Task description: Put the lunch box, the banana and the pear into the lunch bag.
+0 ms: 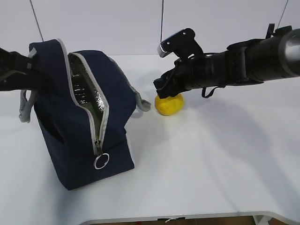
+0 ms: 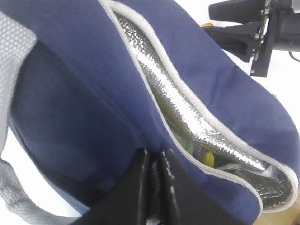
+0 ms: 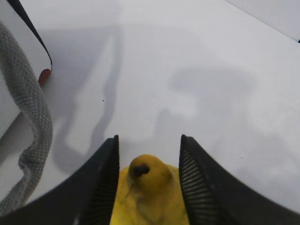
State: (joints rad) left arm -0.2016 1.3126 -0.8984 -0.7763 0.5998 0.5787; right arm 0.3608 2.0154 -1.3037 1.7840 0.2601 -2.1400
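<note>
Partly hidden pear (image 3: 147,194) between released right pincer (image 3: 149,159); left pincer (image 2: 154,161) clenched on lunch bag (image 1: 70,136).

Navy lunch bag (image 1: 75,126) stands unzipped, silver-lined; yellow pear (image 1: 169,104) sits beside it on the table.

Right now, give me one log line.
left gripper: shut on lunch bag | right gripper: open around pear | pear on table

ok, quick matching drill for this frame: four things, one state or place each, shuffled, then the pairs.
Things:
1. pear
2. lunch bag
3. left tool
4. ring pull

States:
A. shut on navy fabric
B. hanging at the low end of the zipper
C. on the table between open jaws
D. unzipped, silver lining showing

Pairs: 1-C, 2-D, 3-A, 4-B
</note>
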